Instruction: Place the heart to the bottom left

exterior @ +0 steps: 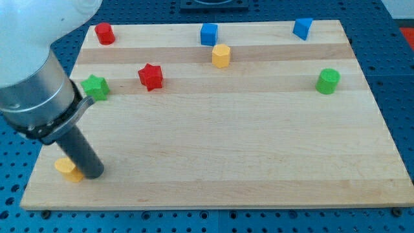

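The arm (32, 77) is seen entering from the view's top left, its grey cuff leaning down and to the right, with the dark rod (81, 152) angled toward the tabletop (226, 149). My tip (94, 173) is set against the right side of the yellow heart (68, 169), which lies at the bottom left of the board, close to both the left edge and the bottom edge. No pincer is fitted; the arm ends only in the rod, so nothing is held. A green star (96, 87) sits just right of the cuff near the left edge, with a red star (150, 77) beside it to the right. Along the top edge are placed a red cylinder (105, 33), a blue cube (209, 33) and a second blue block (302, 28), its shape unclear. A yellow hexagonal block (221, 55) lies just below the blue cube, and a green cylinder (328, 81) stands near the right edge. A broad stretch of bare wood is seen across the middle and bottom right.
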Controlling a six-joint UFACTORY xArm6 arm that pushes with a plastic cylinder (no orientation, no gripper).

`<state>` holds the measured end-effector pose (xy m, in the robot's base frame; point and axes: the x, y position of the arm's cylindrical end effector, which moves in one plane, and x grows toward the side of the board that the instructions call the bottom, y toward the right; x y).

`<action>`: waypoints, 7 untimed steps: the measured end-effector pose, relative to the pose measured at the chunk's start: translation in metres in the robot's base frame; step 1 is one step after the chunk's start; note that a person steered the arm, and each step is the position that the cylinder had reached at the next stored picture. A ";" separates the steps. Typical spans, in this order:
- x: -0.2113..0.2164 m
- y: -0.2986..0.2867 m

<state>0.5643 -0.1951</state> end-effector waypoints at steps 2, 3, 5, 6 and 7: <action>-0.030 -0.024; -0.017 -0.026; -0.009 -0.027; -0.019 -0.036; -0.048 -0.048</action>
